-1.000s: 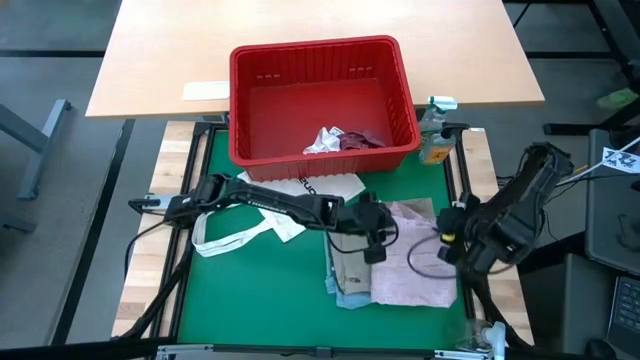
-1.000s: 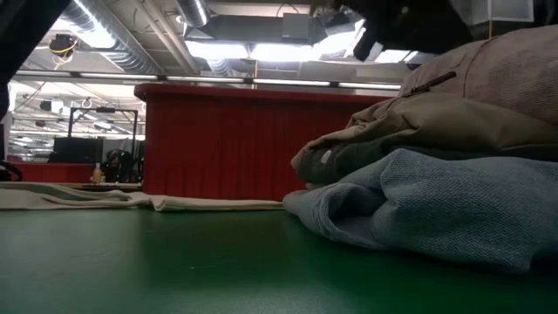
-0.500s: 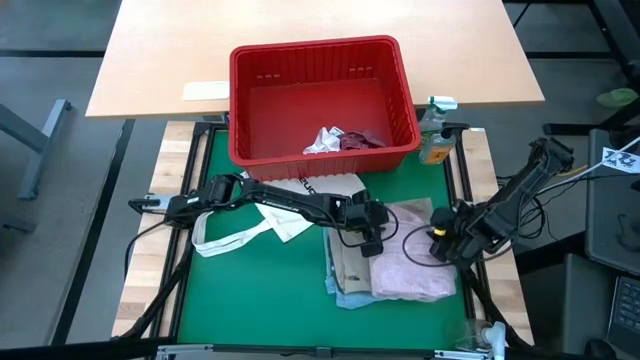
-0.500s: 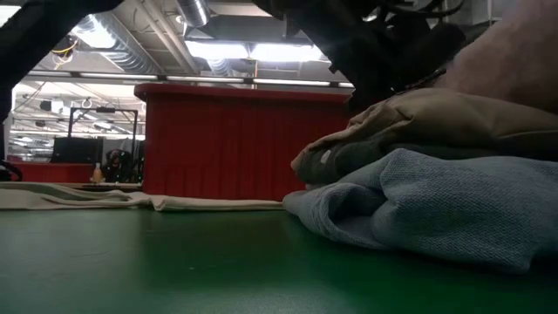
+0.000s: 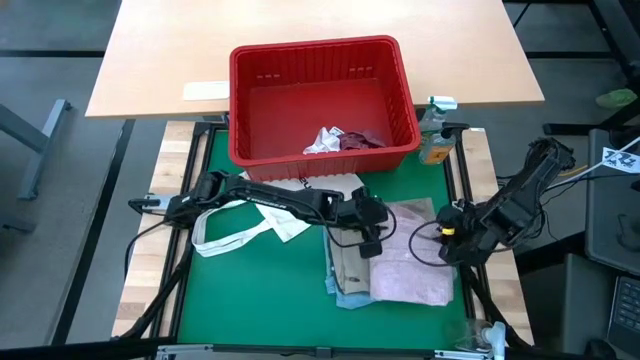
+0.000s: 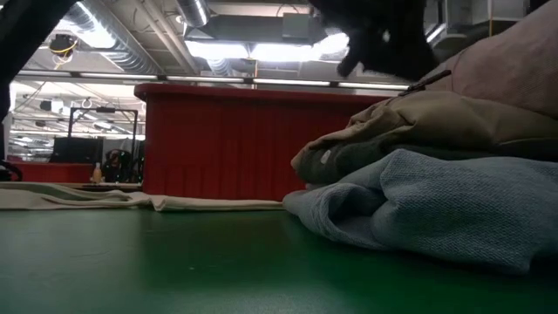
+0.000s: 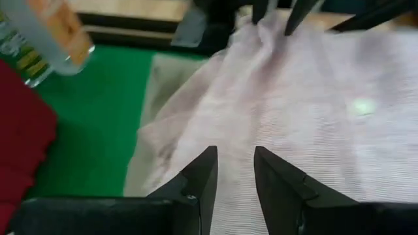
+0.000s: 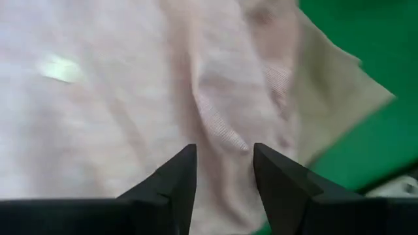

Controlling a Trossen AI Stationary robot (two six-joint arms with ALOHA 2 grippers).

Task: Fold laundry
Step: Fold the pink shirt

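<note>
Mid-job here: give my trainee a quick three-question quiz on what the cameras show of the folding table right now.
1. True or false: the pink garment lies on top of the folded pile.
2. Which colour is the garment at the bottom of the pile in the low view? A) maroon B) light blue C) white
3. Fill in: the crumpled pieces not yet folded lie inside the red ____.

Key
1. True; the left gripper and right gripper flank it, both with fingers apart.
2. B, the light blue garment.
3. basket, holding a white piece and a maroon piece.
</note>
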